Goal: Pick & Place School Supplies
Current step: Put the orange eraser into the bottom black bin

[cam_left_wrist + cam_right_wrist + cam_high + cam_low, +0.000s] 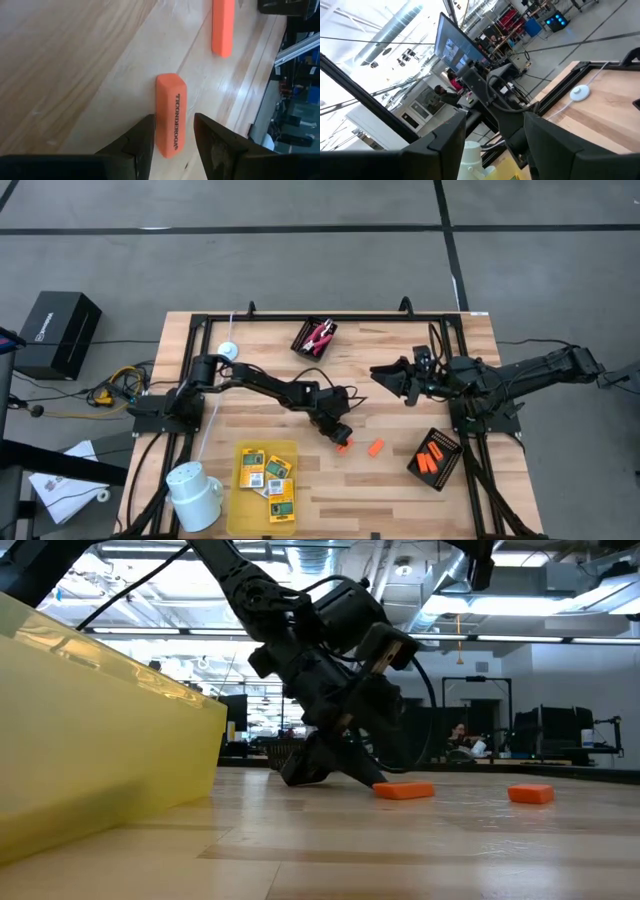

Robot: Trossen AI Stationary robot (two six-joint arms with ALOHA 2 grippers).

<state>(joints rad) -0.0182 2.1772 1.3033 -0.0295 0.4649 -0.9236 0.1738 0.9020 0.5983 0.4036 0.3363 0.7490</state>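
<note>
Three yellow-green packets point(266, 476), five orange pieces point(376, 447), one red-handled tool point(318, 336).

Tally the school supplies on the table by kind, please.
Yellow-and-green packets, in the yellow tray: 3
Orange erasers, 2 loose, apparently 3 in the black tray: 5
Red-handled tool: 1
Total: 9

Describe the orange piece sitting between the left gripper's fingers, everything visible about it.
The orange piece is a stubby rectangular block with rounded corners, matte and rubbery-looking like an eraser, with dark lettering printed along one long face. It lies flat on the wooden table, near the middle. The left gripper is down at it, open, one finger on each long side; whether they touch it cannot be told. A second orange piece lies apart from it, farther out.
</note>
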